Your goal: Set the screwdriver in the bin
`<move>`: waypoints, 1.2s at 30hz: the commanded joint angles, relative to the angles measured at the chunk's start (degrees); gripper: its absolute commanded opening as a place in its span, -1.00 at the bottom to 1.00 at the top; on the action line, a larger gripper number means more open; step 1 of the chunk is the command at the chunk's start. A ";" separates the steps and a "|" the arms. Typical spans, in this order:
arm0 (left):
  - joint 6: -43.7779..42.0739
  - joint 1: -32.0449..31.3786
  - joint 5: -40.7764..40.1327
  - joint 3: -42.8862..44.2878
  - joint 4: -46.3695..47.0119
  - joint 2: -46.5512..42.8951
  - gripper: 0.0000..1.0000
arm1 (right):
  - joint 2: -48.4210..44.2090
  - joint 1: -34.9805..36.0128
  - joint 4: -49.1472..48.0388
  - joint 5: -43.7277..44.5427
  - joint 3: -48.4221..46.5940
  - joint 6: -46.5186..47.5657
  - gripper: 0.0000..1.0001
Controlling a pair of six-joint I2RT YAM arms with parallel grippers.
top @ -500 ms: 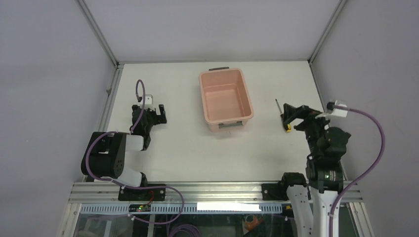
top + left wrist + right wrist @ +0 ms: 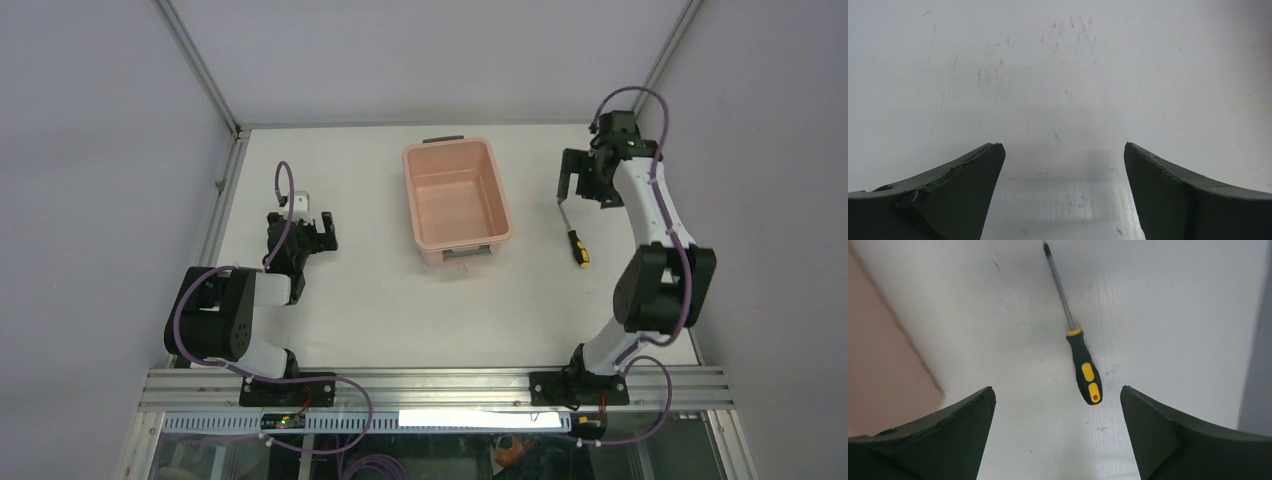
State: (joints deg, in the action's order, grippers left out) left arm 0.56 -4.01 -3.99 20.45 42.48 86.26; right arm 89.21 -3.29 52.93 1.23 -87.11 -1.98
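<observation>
The screwdriver point(image 2: 573, 235) lies flat on the white table to the right of the bin, its thin dark shaft pointing away and its black-and-yellow handle point(image 2: 1087, 379) nearer. The salmon-pink bin point(image 2: 500, 195) stands at the table's far middle with nothing showing in it. My right gripper point(image 2: 583, 190) hangs open above the table just past the shaft's tip. In the right wrist view the right gripper point(image 2: 1058, 390) holds nothing, and the handle's end lies just ahead of its fingers. My left gripper point(image 2: 302, 228) rests open over the left of the table, far from both.
The left wrist view has only scuffed white table between the left gripper point(image 2: 1063, 147) fingers. Grey walls and metal frame rails point(image 2: 225, 195) bound the table on three sides. The bin's blurred pink wall point(image 2: 878, 365) fills the left of the right wrist view.
The right arm has unfolded and reached far back, carrying its open gripper from beside the screwdriver's handle to beyond the shaft tip. Screwdriver, bin and left arm have not moved.
</observation>
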 commanded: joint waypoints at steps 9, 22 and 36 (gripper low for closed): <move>0.32 0.49 1.24 1.35 3.57 -0.13 0.98 | 23.24 -0.05 -1.48 8.34 7.78 6.41 0.86; 0.32 0.48 1.24 1.35 3.58 -0.13 0.98 | 19.23 -0.05 4.93 6.73 3.95 6.62 -1.00; 0.32 0.50 1.35 1.44 2.97 -0.39 0.98 | 18.92 1.15 45.16 11.10 -39.76 -6.94 -1.00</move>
State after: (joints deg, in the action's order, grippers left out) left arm 0.56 -4.01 -3.99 20.45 42.48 86.26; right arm 110.52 -2.92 82.32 10.74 -118.85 -3.66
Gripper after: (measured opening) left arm 0.991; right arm 0.234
